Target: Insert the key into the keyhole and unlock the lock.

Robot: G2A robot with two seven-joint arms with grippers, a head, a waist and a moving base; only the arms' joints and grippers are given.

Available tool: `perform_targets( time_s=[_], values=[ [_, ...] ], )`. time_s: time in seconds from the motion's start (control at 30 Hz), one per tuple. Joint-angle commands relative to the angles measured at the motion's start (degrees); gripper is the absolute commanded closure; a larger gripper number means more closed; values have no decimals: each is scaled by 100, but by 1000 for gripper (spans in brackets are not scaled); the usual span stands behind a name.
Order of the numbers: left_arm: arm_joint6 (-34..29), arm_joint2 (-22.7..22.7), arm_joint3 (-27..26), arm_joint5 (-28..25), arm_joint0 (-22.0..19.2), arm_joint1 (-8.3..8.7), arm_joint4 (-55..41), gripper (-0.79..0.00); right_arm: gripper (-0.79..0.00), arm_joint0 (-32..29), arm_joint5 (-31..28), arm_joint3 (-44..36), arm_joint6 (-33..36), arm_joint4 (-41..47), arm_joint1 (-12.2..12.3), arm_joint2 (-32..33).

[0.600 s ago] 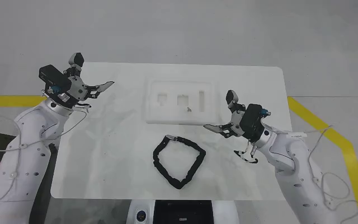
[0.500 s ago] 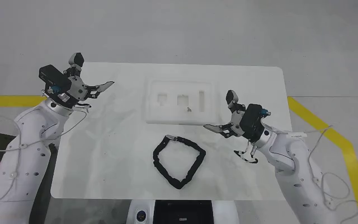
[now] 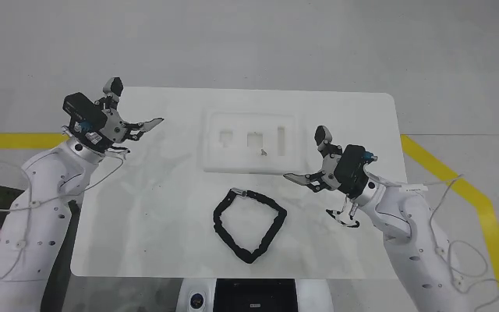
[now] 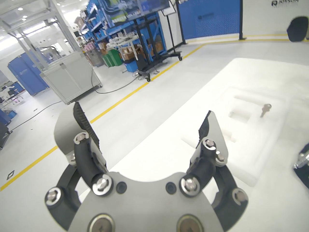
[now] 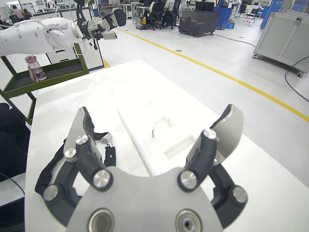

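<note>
Well, with left gripper (image 4: 143, 109) and right gripper (image 5: 157, 108) both open and empty, we would pinch the foam tray's (image 4: 265, 146) light, stiff key (image 4: 265, 110) by its head.

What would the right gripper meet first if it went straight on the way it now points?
Probably the white foam tray, near the key; how high the right gripper hangs is unclear, so it may pass over.

We log a white foam tray (image 3: 234, 162) with 3 recesses on the white table (image 3: 156, 234). Yellow floor line (image 3: 437, 164) alongside. Pink bottle (image 5: 33, 69) stands on green cart (image 5: 60, 69).
</note>
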Motion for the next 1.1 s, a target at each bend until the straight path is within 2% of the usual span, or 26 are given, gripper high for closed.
perform_targets(
  time_s=[0.0, 0.2, 0.33, 0.6, 1.07],
  values=[
    [-45, 27, -63, -337, 15, 22, 236, -785, -785, 0, 0, 0, 0, 0, 0, 0],
    [-135, 319, -337, -1359, 6, 78, 1004, -785, -785, 0, 0, 0, 0, 0, 0, 0],
    [-181, 678, -514, -1775, -82, 78, 1460, -785, -785, 0, 0, 0, 0, 0, 0, 0],
    [106, 1597, -691, -2063, -331, 6, 2261, -785, -785, 0, 0, 0, 0, 0, 0, 0],
    [617, 2802, -415, -2191, -731, -120, 2826, -785, -785, 0, 0, 0, 0, 0, 0, 0]
  ],
)
